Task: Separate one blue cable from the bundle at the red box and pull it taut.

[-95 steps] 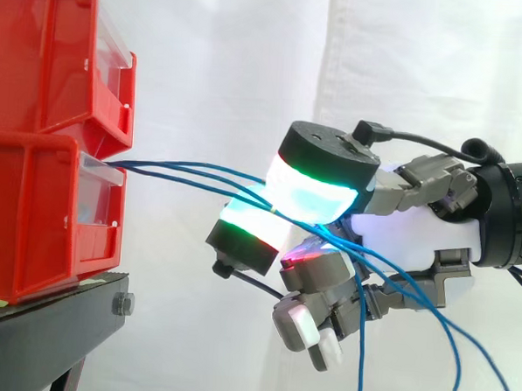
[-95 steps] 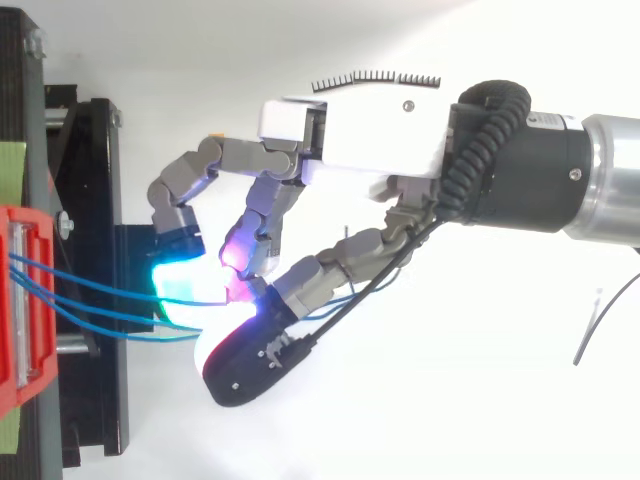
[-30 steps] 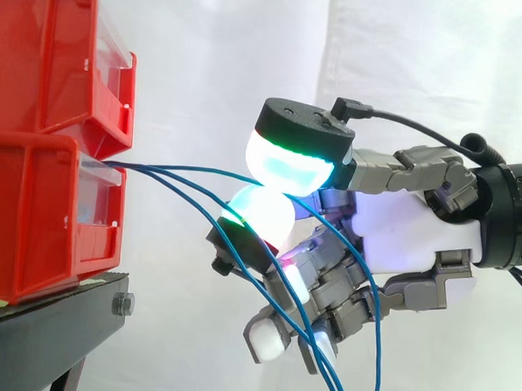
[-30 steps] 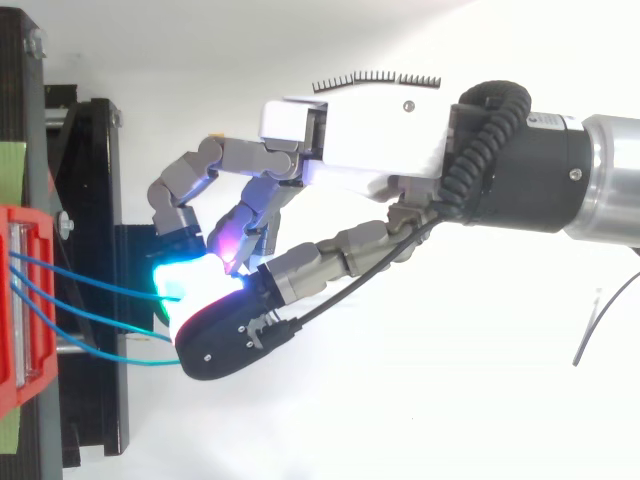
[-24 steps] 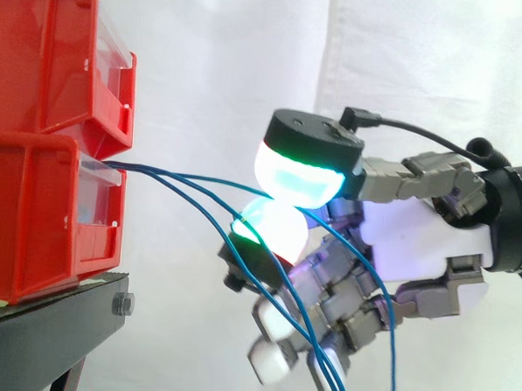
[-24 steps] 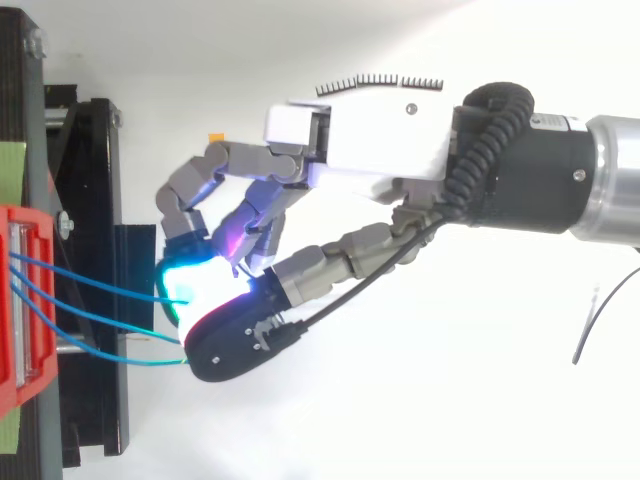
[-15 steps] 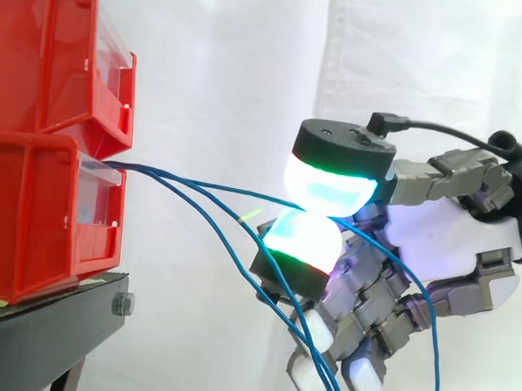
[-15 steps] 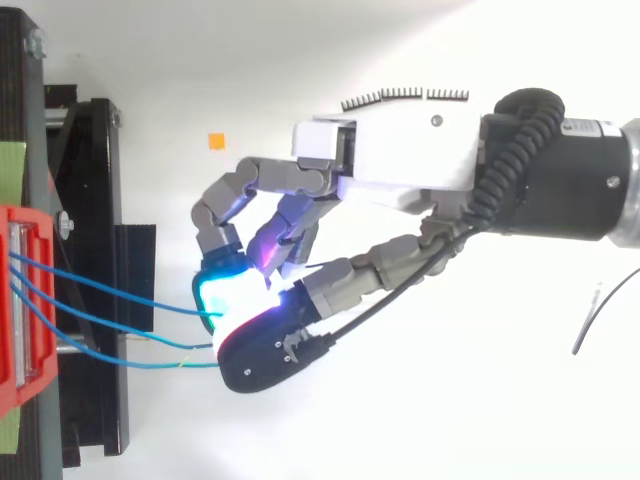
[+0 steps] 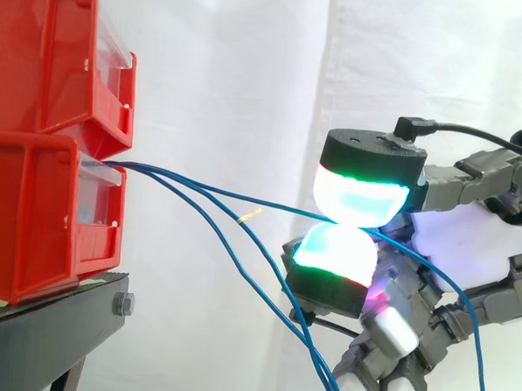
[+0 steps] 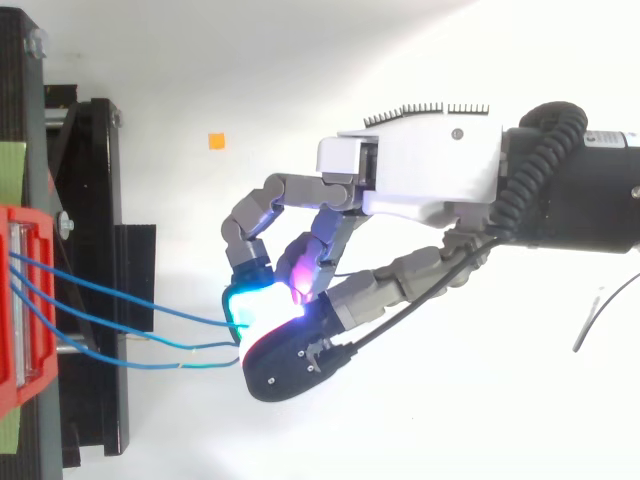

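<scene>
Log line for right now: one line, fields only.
hand: shut on blue cable | cable: near-straight from lower red bin | other two blue cables: slack, drooping | stage: one separated, looks not fully taut

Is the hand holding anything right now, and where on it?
One blue cable, pinched between the hand's glowing fingertips partway along, away from the red box.

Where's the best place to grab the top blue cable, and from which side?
The top cable, on its straight stretch out from the red box, clear above the two sagging cables. Come from the right, pads above and below, as the hand pinches it.
</scene>
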You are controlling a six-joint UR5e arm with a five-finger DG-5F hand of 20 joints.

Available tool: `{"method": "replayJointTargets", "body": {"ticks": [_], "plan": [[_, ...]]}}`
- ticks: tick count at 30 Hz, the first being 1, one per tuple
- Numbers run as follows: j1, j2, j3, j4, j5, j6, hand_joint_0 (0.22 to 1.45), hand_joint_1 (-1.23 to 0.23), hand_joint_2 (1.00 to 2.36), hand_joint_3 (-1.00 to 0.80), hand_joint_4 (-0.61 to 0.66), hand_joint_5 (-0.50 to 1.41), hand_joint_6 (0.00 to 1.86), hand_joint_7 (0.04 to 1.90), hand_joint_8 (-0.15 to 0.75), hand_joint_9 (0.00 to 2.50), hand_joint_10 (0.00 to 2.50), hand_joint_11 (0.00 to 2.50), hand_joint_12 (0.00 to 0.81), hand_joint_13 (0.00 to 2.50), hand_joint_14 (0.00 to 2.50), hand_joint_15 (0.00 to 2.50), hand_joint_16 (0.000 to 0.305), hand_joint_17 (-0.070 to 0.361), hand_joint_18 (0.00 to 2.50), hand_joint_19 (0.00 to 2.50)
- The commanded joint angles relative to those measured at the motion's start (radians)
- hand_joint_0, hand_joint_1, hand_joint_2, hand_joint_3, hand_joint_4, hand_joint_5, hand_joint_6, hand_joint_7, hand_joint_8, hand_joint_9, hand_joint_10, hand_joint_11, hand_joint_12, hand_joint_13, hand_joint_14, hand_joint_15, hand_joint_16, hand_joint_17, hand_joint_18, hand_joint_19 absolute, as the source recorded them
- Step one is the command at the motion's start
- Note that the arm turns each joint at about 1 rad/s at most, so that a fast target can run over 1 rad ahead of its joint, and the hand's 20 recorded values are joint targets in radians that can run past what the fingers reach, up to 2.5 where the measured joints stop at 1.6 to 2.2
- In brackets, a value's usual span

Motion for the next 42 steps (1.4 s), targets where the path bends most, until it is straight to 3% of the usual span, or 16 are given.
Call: {"method": "replayJointTargets", "body": {"ticks": [1,7,10,13,14,16,20,28,29,32,35,38,40,42], "plan": [[-0.002,0.000,-0.001,0.000,-0.003,0.031,0.67,-0.78,1.02,-0.23,-0.03,-0.16,0.91,1.26,0.482,1.25,0.02,0.44,0.302,0.79,0.01,0.34,0.030,0.068,0.68,0.50],[-0.013,0.000,-0.006,0.009,-0.004,0.088,0.68,-0.76,1.02,-0.25,-0.01,-0.17,0.92,1.24,0.493,1.38,0.02,0.57,0.318,0.97,0.02,0.46,0.029,0.064,0.72,0.49],[-0.013,0.000,-0.039,0.040,-0.004,0.113,0.68,-0.75,1.02,-0.26,-0.02,-0.17,0.92,1.24,0.426,1.38,0.03,0.76,0.357,1.19,0.03,0.71,0.028,0.064,0.72,0.50],[-0.013,0.000,-0.093,0.131,-0.003,0.160,0.69,-0.74,1.02,-0.26,-0.02,-0.18,0.92,1.23,0.373,1.27,0.03,0.91,0.345,1.38,0.03,1.06,0.028,0.063,0.74,0.53],[-0.013,0.000,-0.093,0.131,-0.003,0.160,0.69,-0.74,1.02,-0.26,-0.02,-0.18,0.92,1.22,0.366,1.26,0.03,0.92,0.334,1.39,0.03,1.14,0.028,0.063,0.74,0.53],[-0.013,0.000,-0.127,0.240,-0.001,0.188,0.69,-0.73,1.02,-0.26,-0.02,-0.18,0.93,1.21,0.363,1.24,0.03,0.98,0.312,1.42,0.03,1.29,0.028,0.063,0.75,0.54],[-0.015,0.000,-0.128,0.319,0.005,0.199,0.69,-0.73,1.02,-0.26,-0.01,-0.18,0.93,1.21,0.344,1.25,0.03,1.17,0.280,1.47,0.02,1.56,0.028,0.064,0.74,0.54],[-0.015,-0.001,-0.128,0.310,0.005,0.192,0.70,-0.73,1.02,-0.26,-0.01,-0.18,0.93,1.21,0.297,1.25,0.02,1.50,0.301,1.49,0.02,1.92,0.031,0.070,0.78,0.63],[-0.015,-0.001,-0.128,0.309,0.006,0.186,0.70,-0.74,1.02,-0.26,-0.01,-0.18,0.93,1.21,0.294,1.25,0.02,1.53,0.304,1.47,0.07,1.93,0.031,0.070,0.79,0.65],[-0.015,-0.001,-0.128,0.309,0.006,0.179,0.70,-0.74,1.02,-0.26,-0.01,-0.18,0.93,1.20,0.280,1.26,0.01,1.66,0.311,1.36,0.53,1.80,0.033,0.075,0.83,0.71],[-0.013,0.000,-0.128,0.310,0.006,0.174,0.70,-0.74,1.02,-0.25,-0.01,-0.18,0.93,1.20,0.277,1.25,0.01,1.76,0.316,1.34,0.59,1.82,0.033,0.075,0.83,0.74],[-0.009,0.000,-0.128,0.310,0.005,0.173,0.70,-0.74,1.02,-0.25,-0.01,-0.18,0.93,1.20,0.267,1.23,0.00,1.96,0.320,1.26,0.91,1.71,0.034,0.077,0.84,0.78],[-0.007,-0.001,-0.128,0.310,0.005,0.173,0.70,-0.74,1.02,-0.25,-0.01,-0.18,0.93,1.19,0.274,1.11,0.51,1.86,0.337,1.23,1.02,1.73,0.034,0.078,0.86,0.82],[-0.005,0.000,-0.128,0.309,0.005,0.166,0.70,-0.74,1.02,-0.25,-0.01,-0.18,0.93,1.20,0.285,1.04,0.85,1.77,0.333,1.19,1.15,1.71,0.035,0.079,0.88,0.88]]}}
